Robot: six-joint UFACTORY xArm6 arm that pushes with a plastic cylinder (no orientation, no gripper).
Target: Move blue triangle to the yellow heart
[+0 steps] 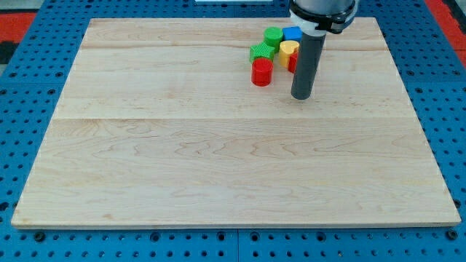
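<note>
Wooden board (218,160) lies mostly bare; my tip (301,96) (no jaws) stands right of the red cylinder (261,72).

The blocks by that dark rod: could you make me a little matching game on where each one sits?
Things:
1. red block
2. blue block
3. yellow block
4. my tip

Places:
A. top of the cluster, beside the rod
B. below the blocks, on bare board
C. cluster's lower left corner
D. between the blue block and the rod's lower part

Pairs: 1-C, 2-A, 3-D, 4-B
</note>
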